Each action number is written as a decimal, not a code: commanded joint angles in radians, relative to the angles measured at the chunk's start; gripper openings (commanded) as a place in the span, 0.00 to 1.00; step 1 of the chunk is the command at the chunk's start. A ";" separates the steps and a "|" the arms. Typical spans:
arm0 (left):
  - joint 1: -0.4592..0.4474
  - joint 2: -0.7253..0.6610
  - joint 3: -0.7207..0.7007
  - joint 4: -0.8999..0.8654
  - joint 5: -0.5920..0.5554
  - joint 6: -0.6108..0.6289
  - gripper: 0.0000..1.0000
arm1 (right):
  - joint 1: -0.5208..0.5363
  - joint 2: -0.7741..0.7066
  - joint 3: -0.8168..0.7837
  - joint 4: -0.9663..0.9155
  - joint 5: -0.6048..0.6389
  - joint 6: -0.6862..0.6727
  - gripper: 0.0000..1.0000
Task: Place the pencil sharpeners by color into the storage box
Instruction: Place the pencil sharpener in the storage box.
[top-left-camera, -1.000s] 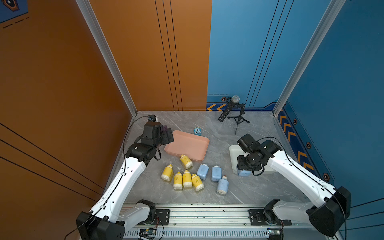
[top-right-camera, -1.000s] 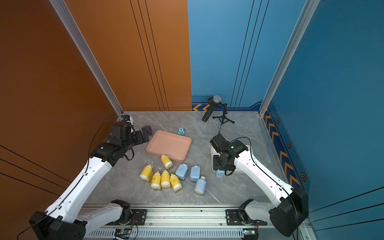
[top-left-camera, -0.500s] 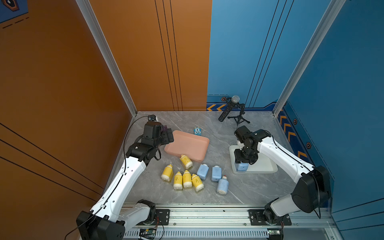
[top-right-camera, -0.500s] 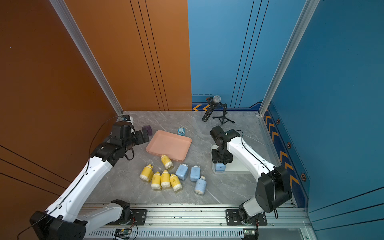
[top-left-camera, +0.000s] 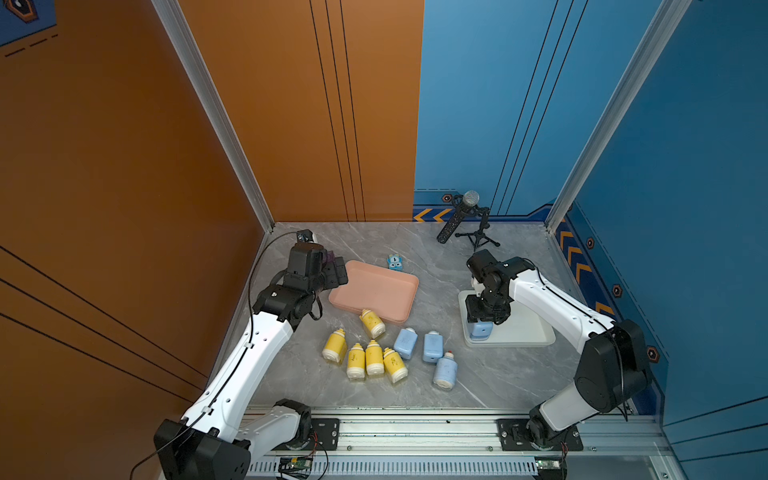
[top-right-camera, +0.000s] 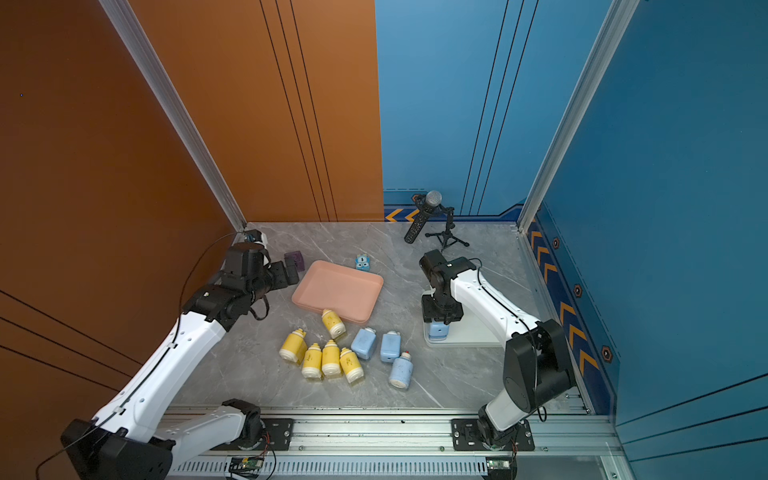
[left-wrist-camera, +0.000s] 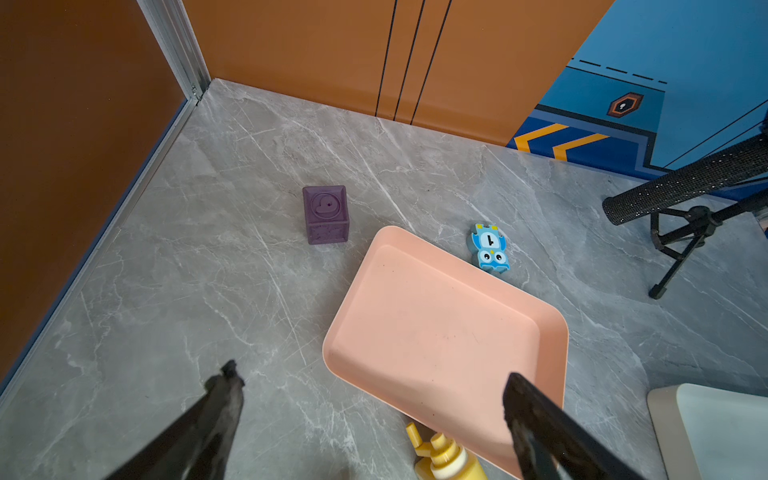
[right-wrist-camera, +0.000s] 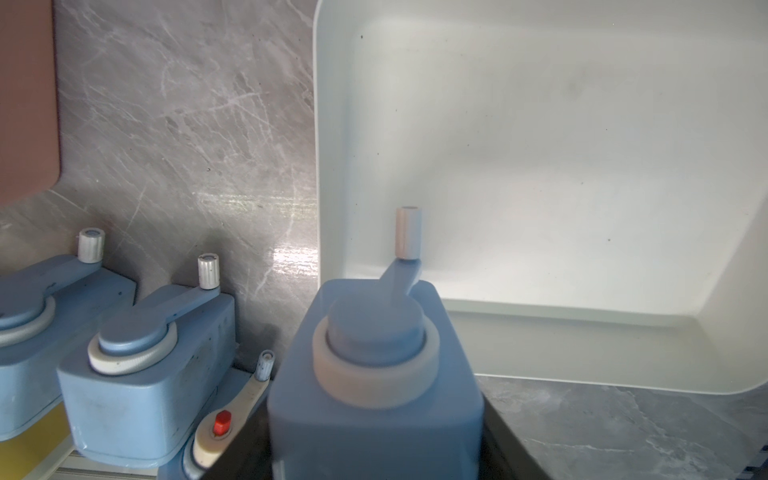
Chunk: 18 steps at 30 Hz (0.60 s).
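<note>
Right wrist view: blue sharpener, pinched upright by the right gripper over the white tray's near corner. We would lower until it seats, then release. Beyond: eight loose sharpeners on the table. Farthest: left gripper, jaws spread, empty, beside the pink tray.

My right pincer is pressing on the blue pencil sharpener, whose plastic is looking smooth and matt, its collar a duller off-white. The white storage box is showing smooth plastic with a soft sheen. The grey marble-patterned tabletop is gleaming, polished and reflecting light. The pink storage box is looking like matt plastic; the purple cube is looking dull, rubbery and speckled.
</note>
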 joint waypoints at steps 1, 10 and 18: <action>-0.007 0.002 -0.014 -0.013 -0.004 0.011 0.98 | -0.010 0.009 -0.012 0.026 0.002 -0.014 0.33; -0.007 0.008 -0.013 -0.013 -0.006 0.011 0.98 | -0.014 0.018 -0.063 0.087 0.001 -0.005 0.33; -0.007 0.010 -0.014 -0.014 -0.004 0.011 0.98 | -0.016 0.037 -0.080 0.114 0.003 0.001 0.32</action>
